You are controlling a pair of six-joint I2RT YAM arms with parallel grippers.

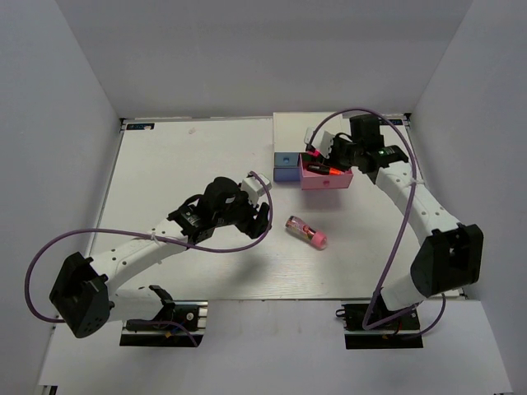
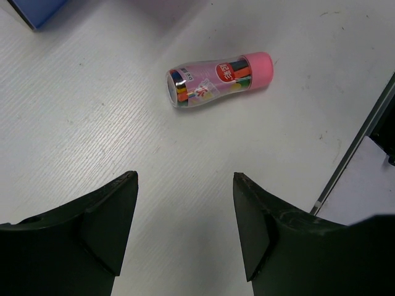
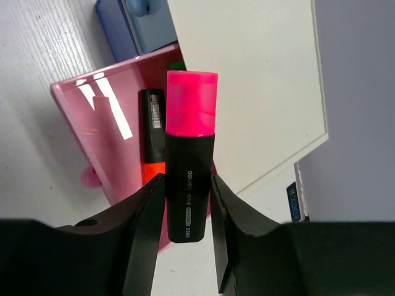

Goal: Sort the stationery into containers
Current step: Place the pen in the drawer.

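Observation:
My right gripper (image 3: pixel 188 185) is shut on a short black marker with a pink cap (image 3: pixel 190 154) and holds it above the open pink drawer (image 3: pixel 105 135) of the white cabinet (image 1: pixel 329 132). An orange-capped marker (image 3: pixel 152 135) lies in that drawer, with a bit of green showing behind. The pink drawer (image 1: pixel 326 179) is pulled out beside a violet-blue drawer (image 1: pixel 286 167). A pink-and-clear tube (image 1: pixel 306 231) lies on the table; it also shows in the left wrist view (image 2: pixel 219 79). My left gripper (image 2: pixel 185 185) is open and empty, a little short of the tube. The lavender-grey roll is out of view.
The white table (image 1: pixel 189 173) is walled by grey panels at the back and both sides. The cabinet stands at the back right. The table's metal edge strip (image 2: pixel 358 142) runs just right of the tube in the left wrist view.

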